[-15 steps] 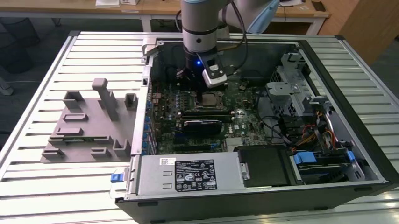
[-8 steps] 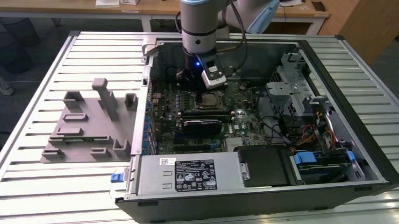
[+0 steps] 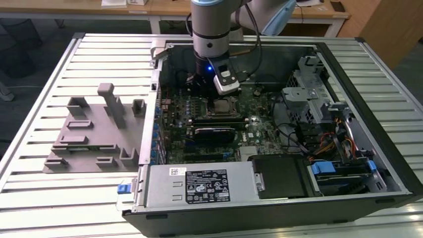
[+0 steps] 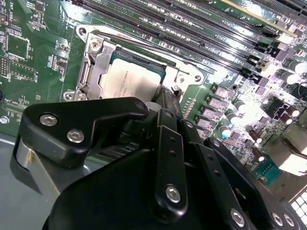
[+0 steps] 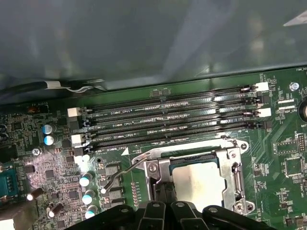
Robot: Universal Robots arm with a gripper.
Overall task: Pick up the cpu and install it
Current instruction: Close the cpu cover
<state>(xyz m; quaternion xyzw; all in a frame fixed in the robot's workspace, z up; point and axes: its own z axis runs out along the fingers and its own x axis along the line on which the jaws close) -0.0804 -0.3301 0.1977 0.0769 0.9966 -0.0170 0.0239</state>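
The cpu (image 4: pixel 130 79) is seen lying flat in the motherboard socket (image 4: pixel 91 67) (metal top upward), just beneath the gripper (image 4: pixel 162 103), which is poised over one edge. The gripper is clenched on nothing.

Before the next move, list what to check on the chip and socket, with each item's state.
1. Chip inside the socket frame: ok, its silver top shows within the frame in both wrist views.
2. Chip lying flat: ok.
3. Gripper close to the chip's edge: ok.
4. Gripper holding the chip: no.
5. Socket lever latched: cannot tell.
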